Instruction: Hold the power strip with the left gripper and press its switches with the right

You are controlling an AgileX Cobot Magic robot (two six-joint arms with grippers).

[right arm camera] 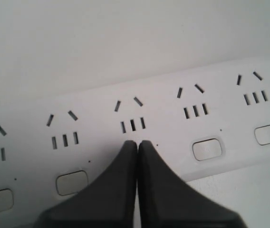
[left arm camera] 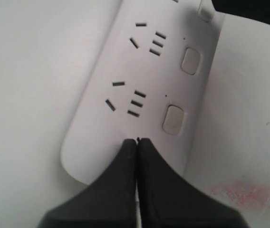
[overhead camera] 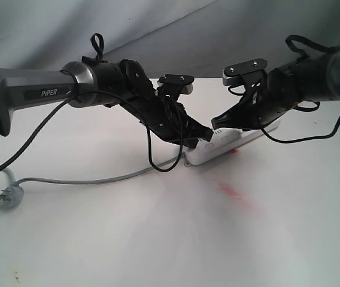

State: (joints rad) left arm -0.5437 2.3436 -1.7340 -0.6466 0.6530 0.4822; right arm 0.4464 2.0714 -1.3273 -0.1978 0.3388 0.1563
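Pinning the long white plastic power strip (overhead camera: 224, 146) to the white tabletop (overhead camera: 158, 239), your black two-finger left gripper (left arm camera: 137, 142) rests its pressed-together fingers on the rounded end, likely to stop sliding. Your black right gripper (right arm camera: 137, 145), fingers also together as 1 narrow tip, sits where the 3rd small white rectangular switch (right arm camera: 207, 149) should be. Only "PiPER" (overhead camera: 49, 93) on the left arm is legible

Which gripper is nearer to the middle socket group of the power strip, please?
Right. The right gripper, shut, has its tips right beside the middle socket group; the left gripper, also shut, sits at the power strip's rounded end, past the last group.
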